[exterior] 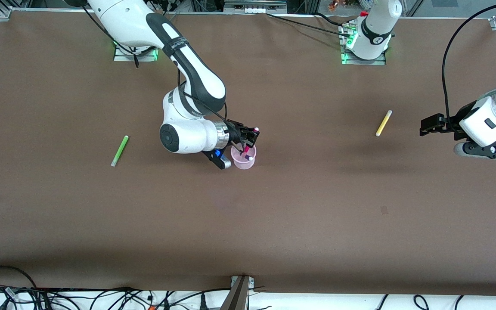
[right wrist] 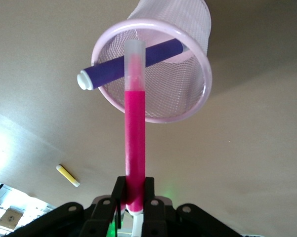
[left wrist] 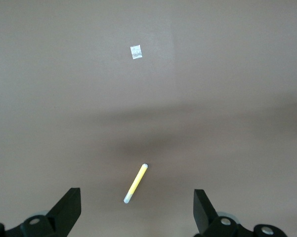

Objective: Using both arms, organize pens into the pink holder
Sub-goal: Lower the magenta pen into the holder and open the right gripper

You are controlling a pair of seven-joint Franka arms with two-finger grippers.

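Magenta pen point(right wrist: 135, 128) in right claw point(right wrist: 133, 197), tip inside pink holder point(right wrist: 197, 64).

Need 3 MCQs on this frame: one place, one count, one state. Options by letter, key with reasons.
1. Where is the thin yellow marker pen?
A. In the cup
B. Flat on the brown table, toward the left arm's end
C. Held by a pincer

2. How many pens lie flat on the table, outside the small pale pink mesh-walled cup?
A. One
B. Two
C. Four

3. What is the right pincer doing?
A. Shut on the magenta-pink marker pen over the cup
B. Open and empty
C. Shut on the green pen

Key:
1 B: it lies alone on the cloth, below the open, empty left pincer, which hangs over the table.
2 B: only the yellow pen and the thin green marker pen lie loose; the dark purple marker pen leans in the cup.
3 A: the right wrist view shows its fingers clamping the magenta pen, whose tip points into the cup's mouth.
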